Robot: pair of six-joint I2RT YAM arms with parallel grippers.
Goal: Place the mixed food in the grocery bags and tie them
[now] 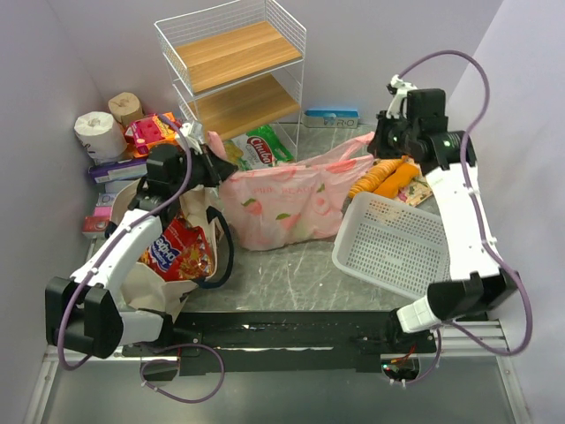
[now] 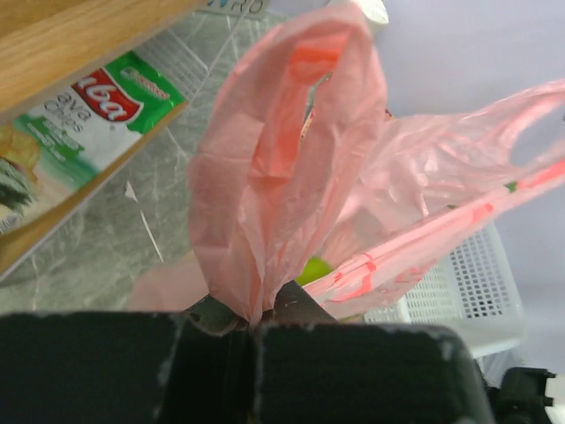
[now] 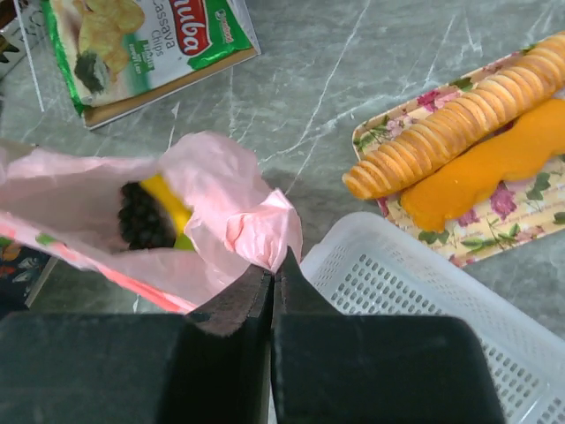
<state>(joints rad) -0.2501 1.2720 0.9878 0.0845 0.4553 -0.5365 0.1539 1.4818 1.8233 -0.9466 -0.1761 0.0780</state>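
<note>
While the pink bag sits in the middle of the table, both arms hold it, one at each end. The left gripper is squeezed tight on one loop of the bag. The loop stands up out of its jaws. The right gripper is squeezed tight too, with the other handle pinched at its tips. Just past those tips the bag is open a bit. Dark grapes and a banana lie inside. The tote lies under the left arm, with a red packet in it. A white basket leans by the right arm, just beside the pink bag.
</note>
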